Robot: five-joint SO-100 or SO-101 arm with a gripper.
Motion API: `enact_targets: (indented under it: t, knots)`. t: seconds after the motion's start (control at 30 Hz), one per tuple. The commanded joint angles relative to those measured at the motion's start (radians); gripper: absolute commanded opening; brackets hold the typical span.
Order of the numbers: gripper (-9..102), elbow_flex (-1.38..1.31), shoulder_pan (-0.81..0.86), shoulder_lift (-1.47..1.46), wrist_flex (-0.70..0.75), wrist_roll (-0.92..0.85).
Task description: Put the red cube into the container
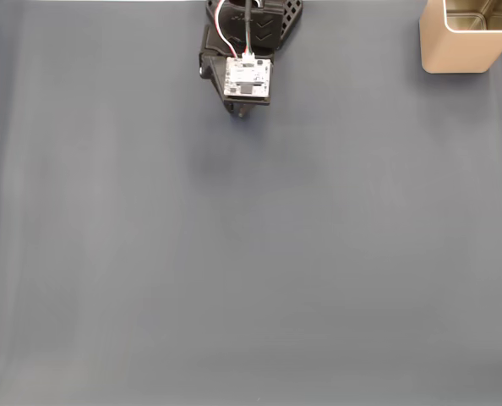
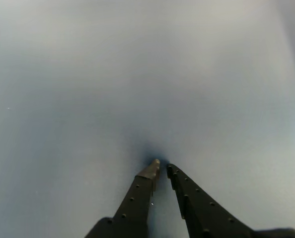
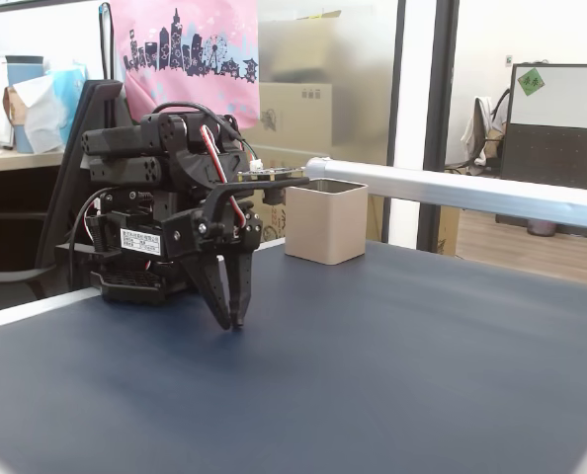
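While the arm sits folded at twelve o'clock, gripper (image 3: pixel 236 321) tips nearly together, holding nothing, pointed down at the dark mat (image 1: pixel 251 254), beige container (image 1: pixel 458 42) at two o'clock.

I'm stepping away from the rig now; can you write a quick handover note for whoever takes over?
Gripper: jaws nearly closed, holding nothing, tips down close to the dark mat, arm folded near its base.
Container: upright at the mat's top right corner in the fixed view from above; what shows of its shiny inside holds no cube.
I can't locate the red cube.
Done: can't be judged.
Left: locate the cube, pick it up, drop it into the container.
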Motion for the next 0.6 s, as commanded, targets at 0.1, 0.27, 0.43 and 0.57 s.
enact_targets:
  t: [0.1, 0.27, 0.43, 0.57]
  knots:
    - [0, 0.015, -0.009, 0.084, 0.025, 0.015]
    - [1, 0.015, -0.015, 0.086, 0.025, 0.012]
    - [1, 0.015, -0.015, 0.086, 0.025, 0.012]
    - [1, 0.015, -0.015, 0.086, 0.025, 0.012]
